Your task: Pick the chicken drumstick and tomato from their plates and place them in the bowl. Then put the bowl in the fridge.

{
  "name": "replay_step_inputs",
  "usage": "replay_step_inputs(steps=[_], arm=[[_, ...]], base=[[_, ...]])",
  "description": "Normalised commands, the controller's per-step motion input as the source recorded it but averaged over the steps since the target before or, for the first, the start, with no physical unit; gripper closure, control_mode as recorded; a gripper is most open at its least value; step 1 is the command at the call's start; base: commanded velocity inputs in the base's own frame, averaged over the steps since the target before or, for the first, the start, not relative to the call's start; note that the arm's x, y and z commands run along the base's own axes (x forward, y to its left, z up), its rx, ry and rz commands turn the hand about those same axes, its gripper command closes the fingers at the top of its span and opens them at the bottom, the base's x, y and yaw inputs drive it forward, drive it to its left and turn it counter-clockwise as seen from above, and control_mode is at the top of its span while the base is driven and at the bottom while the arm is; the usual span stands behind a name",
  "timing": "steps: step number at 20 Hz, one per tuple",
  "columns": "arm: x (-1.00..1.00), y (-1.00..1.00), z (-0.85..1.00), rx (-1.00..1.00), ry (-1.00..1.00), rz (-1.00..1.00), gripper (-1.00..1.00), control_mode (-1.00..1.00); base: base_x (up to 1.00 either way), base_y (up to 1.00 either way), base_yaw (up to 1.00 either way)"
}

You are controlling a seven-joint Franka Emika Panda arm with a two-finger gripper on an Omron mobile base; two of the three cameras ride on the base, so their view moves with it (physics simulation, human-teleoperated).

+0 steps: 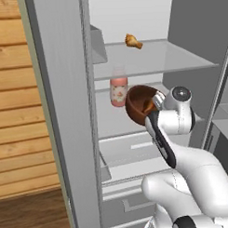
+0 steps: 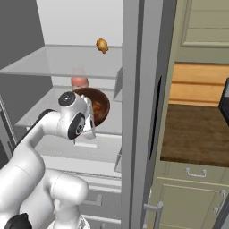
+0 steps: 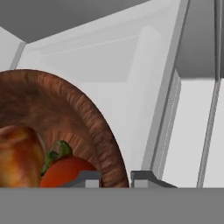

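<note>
Item: deep dark-brown wooden bowl [image 1: 136,103], tilted, inside the open grey fridge [image 1: 64,113] above its middle glass shelf [image 1: 111,123]. We see our end effector [image 3: 116,177] pinching the bowl's rim. Contents, just beside the end effector: reddish-brown chicken drumstick [image 3: 17,155], red tomato [image 3: 65,171]. Behind the bowl: pink bottle [image 1: 118,90]. On the shelf above: golden-orange drumstick [image 1: 133,41].

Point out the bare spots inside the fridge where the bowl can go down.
The middle glass shelf is bare in front of and right of the pink bottle, under the bowl. The top shelf is open right of the golden drumstick. Around the bottle is tight.
</note>
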Motion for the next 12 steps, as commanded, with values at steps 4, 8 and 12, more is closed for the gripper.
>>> replay_step_inputs(steps=[4,8,12], arm=[[0.13,-0.03,-0.49,-0.04,-0.03,-0.03,1.00,-1.00],[0.19,-0.02,-0.32,-0.04,-0.09,-0.01,1.00,-1.00],[0.36,-0.03,-0.18,-0.03,-0.09,-0.01,1.00,-1.00]], base=[[0.00,0.00,0.00],[0.00,0.00,0.00],[0.00,0.00,0.00]])
